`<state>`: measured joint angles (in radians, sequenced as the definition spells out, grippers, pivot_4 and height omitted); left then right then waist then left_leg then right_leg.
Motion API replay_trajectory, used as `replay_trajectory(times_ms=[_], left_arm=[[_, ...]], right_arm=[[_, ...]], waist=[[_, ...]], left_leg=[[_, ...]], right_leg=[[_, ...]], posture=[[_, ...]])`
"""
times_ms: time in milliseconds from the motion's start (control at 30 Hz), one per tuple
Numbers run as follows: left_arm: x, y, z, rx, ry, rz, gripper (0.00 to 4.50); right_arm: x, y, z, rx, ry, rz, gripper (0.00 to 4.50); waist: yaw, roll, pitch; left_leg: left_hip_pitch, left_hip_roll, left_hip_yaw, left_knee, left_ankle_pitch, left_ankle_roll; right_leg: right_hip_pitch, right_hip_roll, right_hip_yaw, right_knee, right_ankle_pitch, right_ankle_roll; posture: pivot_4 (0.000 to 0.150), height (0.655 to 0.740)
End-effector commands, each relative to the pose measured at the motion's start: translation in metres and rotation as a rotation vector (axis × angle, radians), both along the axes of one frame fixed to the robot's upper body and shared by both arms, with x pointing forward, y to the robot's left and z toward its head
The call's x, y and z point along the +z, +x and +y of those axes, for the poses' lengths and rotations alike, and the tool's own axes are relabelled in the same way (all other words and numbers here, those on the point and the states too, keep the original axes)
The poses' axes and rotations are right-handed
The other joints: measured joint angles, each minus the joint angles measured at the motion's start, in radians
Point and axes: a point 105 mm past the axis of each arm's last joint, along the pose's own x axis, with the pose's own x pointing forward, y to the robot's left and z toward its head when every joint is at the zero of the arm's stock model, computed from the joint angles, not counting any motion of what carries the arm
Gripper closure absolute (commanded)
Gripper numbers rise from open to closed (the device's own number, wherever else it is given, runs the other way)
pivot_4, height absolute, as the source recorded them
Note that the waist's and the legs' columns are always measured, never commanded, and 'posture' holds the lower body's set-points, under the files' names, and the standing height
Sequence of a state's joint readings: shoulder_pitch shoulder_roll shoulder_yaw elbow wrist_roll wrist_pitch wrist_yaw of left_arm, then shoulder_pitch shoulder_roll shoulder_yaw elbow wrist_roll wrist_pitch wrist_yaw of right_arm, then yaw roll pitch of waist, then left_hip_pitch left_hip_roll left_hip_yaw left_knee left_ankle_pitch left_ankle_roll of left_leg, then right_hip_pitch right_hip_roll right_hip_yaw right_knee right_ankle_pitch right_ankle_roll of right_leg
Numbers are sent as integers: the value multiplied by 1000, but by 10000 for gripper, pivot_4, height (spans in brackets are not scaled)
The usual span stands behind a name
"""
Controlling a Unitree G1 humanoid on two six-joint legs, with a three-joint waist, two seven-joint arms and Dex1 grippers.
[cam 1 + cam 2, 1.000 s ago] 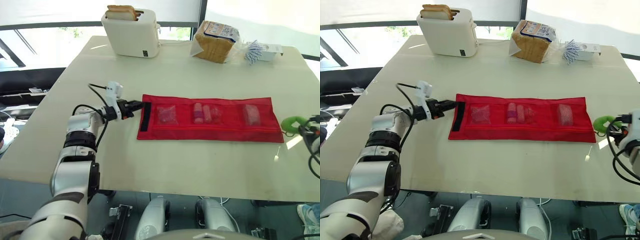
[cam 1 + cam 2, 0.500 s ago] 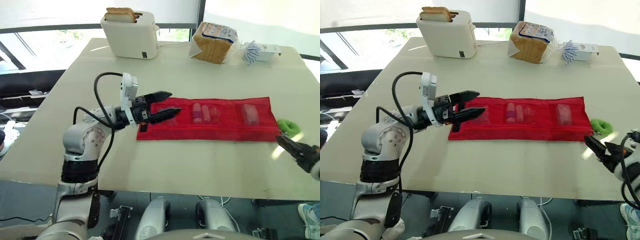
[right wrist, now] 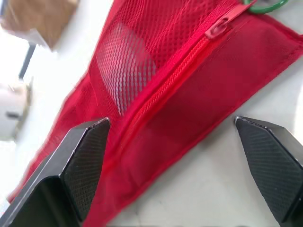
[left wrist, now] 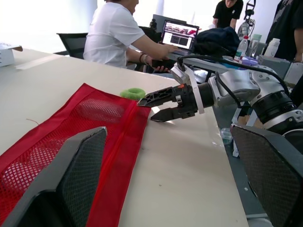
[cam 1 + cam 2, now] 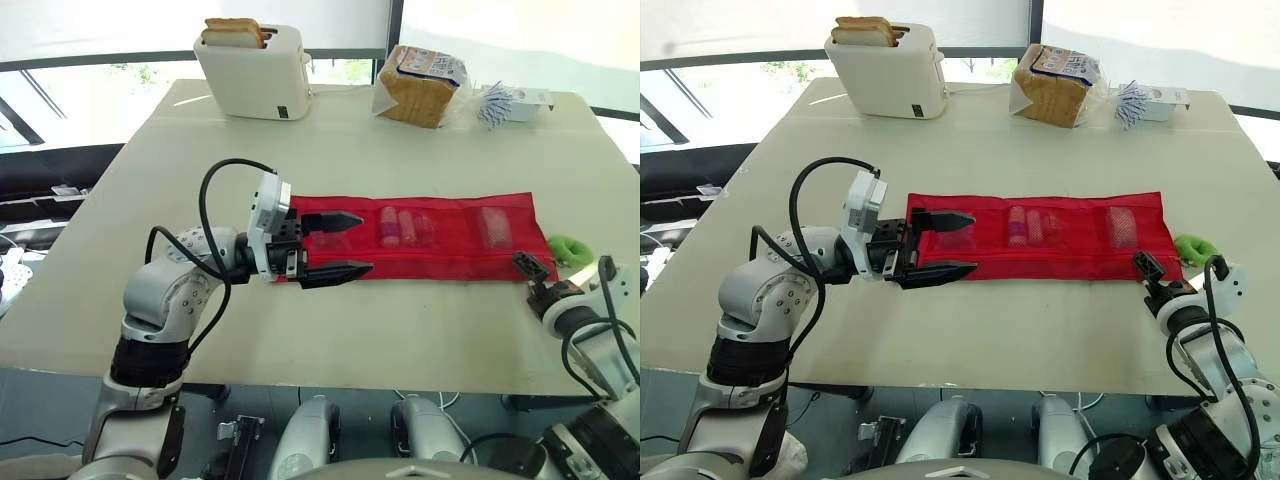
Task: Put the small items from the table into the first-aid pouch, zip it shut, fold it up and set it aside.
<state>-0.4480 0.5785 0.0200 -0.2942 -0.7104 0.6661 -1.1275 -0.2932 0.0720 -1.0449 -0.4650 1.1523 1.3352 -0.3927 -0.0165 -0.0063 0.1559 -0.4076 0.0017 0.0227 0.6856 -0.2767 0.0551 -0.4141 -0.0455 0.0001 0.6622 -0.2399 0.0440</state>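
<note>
Keeping the first-aid pouch (image 5: 440, 255) spread flat across the middle of the tabletop (image 5: 400, 325), with small items (image 5: 400, 226) already inside its red mesh pockets. Just now lifting the left gripper (image 5: 367, 241) above its left end, claw wide apart. Bringing the right gripper (image 5: 528, 266) to its near right corner, also apart. Probably preparing to fold over the pouch's end beside the soft green ring (image 5: 568, 246).

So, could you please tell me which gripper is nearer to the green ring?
Right. The right gripper sits at the red pouch's corner, beside the green ring; the left gripper is at the pouch's opposite end.
</note>
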Motion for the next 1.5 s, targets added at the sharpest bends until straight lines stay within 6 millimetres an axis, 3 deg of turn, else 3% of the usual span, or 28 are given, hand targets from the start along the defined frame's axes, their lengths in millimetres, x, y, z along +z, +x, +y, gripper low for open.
replay_trajectory(times_ms=[33, 233, 367, 533, 833, 1133, 1300, 1500], left_arm=[[5, -5, -1, -16, -6, -44, 504], [3, -3, 1, -4, -16, -43, 504], [0, -2, 2, 1, -19, -38, 0], [-1, -1, 4, 8, -19, -31, 0], [7, 0, 7, 27, -49, -24, 0], [37, 5, 13, 29, -71, -46, 0], [50, 16, 34, 98, -80, -89, 0], [46, 13, 56, 95, -50, -53, 0]], right_arm=[[0, 5, -4, -80, 138, -19, 44], [8, 13, -8, -98, 144, -42, 44], [9, 18, -16, -91, 23, -60, 17424], [11, 21, -12, -19, -132, -105, 44147], [50, 16, -5, 113, -643, -238, 44692], [83, -1, 57, 488, -1100, -415, 44692], [70, -2, 108, 765, -1237, -499, 44692], [39, 7, 149, 970, -1283, -533, 44692]], waist=[[0, 0, 0], [-1, 0, 0], [0, 2, 1], [0, 2, 1], [3, 2, 1], [4, 1, 2], [-1, 0, 2], [4, -2, 4]], left_leg=[[0, 0, 0, 0, 0, 0], [0, 0, 1, 0, 0, 0], [0, 0, 1, -1, -2, 3], [0, 0, 1, -1, -2, 3], [0, 0, 1, -1, -2, 3], [-1, 0, 0, 0, -2, 3], [0, 0, 0, 0, -2, 3], [-2, 1, -1, 0, 1, -1]], right_leg=[[0, 0, 0, 0, 0, 0], [0, 0, 1, 0, 0, 0], [0, 0, 1, 0, 0, 0], [0, 0, 2, -1, 0, 0], [0, 0, 2, -1, 0, 0], [-1, 1, 1, -2, 0, 0], [-1, 1, 1, -1, 0, 0], [-2, 1, -1, -2, 0, 0]], posture=[[1500, 7400], [1500, 7400], [1500, 7400], [1500, 7400], [1500, 7400], [1500, 7400], [1500, 7400], [1500, 7400]])
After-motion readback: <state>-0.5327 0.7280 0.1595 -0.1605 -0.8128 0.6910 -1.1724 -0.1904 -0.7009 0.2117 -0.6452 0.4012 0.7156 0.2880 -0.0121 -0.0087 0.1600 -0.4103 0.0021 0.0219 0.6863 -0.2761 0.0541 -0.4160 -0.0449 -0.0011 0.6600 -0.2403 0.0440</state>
